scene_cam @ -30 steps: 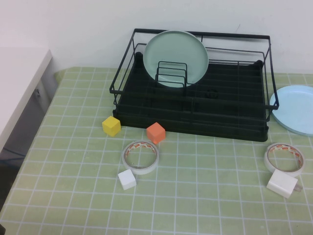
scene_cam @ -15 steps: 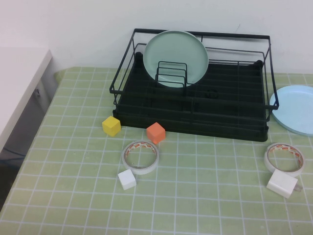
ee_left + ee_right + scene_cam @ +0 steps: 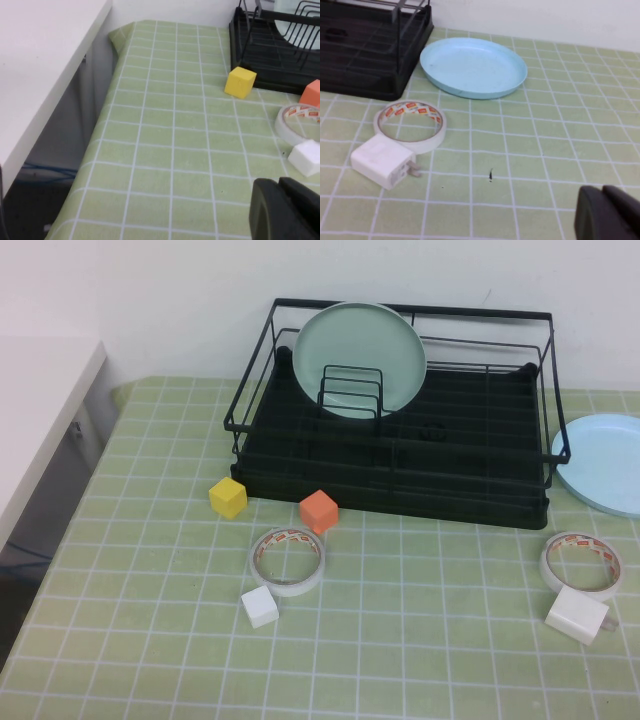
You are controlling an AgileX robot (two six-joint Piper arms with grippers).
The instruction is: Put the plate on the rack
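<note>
We see the plate [image 3: 605, 462] lying flat on the table just right of the rack [image 3: 400, 450] (a green plate [image 3: 360, 358] stands inside). The right gripper [image 3: 607, 212] sits near it, well short; the left gripper [image 3: 282, 207] is far off. Both look open.

Bright, even, diffuse light; soft shadows sit just under the rack [image 3: 400, 430]. Near the left gripper [image 3: 285, 210], dark blur.
</note>
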